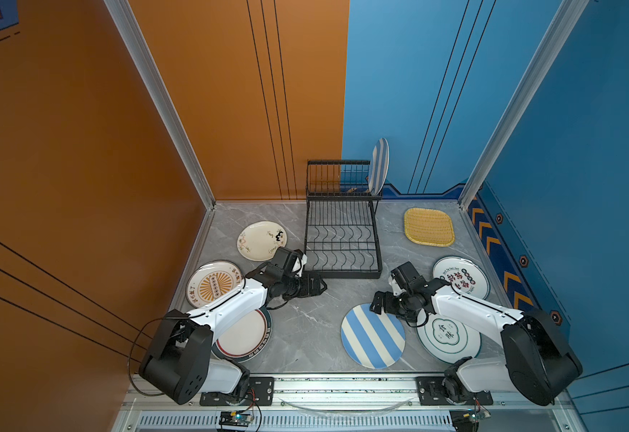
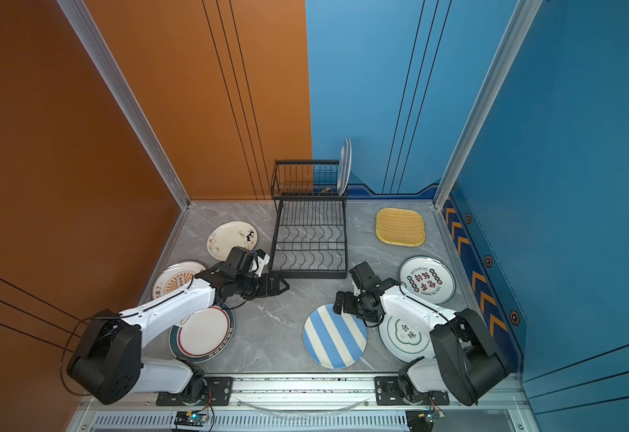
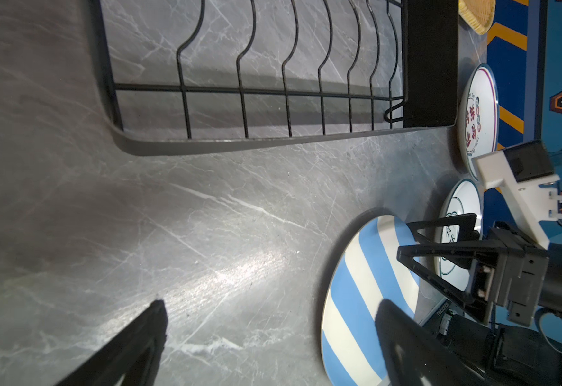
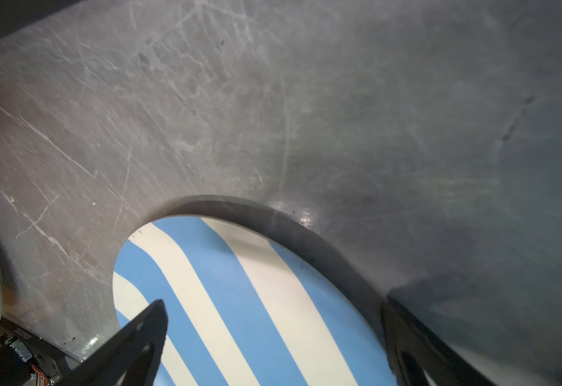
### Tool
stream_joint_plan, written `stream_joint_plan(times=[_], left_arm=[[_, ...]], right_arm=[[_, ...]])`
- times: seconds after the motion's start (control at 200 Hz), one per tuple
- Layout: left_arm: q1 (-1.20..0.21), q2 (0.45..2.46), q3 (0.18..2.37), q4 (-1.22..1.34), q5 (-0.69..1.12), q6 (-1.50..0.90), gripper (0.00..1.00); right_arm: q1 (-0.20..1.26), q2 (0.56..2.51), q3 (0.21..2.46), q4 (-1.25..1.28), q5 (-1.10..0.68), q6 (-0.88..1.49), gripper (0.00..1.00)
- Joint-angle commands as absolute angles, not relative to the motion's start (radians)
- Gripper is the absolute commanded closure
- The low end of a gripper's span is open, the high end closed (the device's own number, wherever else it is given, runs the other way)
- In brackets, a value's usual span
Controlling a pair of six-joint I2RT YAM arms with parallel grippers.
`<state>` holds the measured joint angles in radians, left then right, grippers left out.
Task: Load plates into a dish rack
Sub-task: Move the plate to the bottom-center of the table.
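printed plates [image 1: 261, 240] lie flat on the desk [image 1: 305, 336] at far left. the left fingers [image 3: 139, 341] stand wide apart, empty, just before the dish rack [image 1: 343, 275]. an upright striped plate [image 1: 379, 164] stands at its raised tier's right end. the right fingers [image 4: 136, 341], wide apart, hang across the rim of the flat striped plate [image 1: 373, 336].

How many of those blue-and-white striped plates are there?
2. The upright striped plate stands on edge in the raised rear tier of the dish rack, at its right end. The flat striped plate lies on the table by the open right gripper. Others may be hidden.
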<state>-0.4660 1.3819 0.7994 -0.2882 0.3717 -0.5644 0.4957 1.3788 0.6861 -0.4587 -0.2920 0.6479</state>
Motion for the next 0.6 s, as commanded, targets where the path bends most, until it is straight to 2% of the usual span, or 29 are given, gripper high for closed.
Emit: stream_joint_plan(times=[0.0, 0.225, 0.596], left_arm=[[-0.463, 1.376, 0.787, -0.32, 0.397, -0.539, 0.02], [-0.463, 1.388, 0.782, -0.322, 0.417, -0.534, 0.02], [-0.465, 1.418, 0.803, -0.321, 0.436, -0.525, 0.02]], right_arm=[[0.496, 1.372, 0.698, -0.507, -0.276, 0.645, 0.0], [0.48, 1.241, 0.661, -0.628, -0.256, 0.651, 0.0], [0.505, 1.146, 0.575, -0.649, -0.276, 0.714, 0.0]])
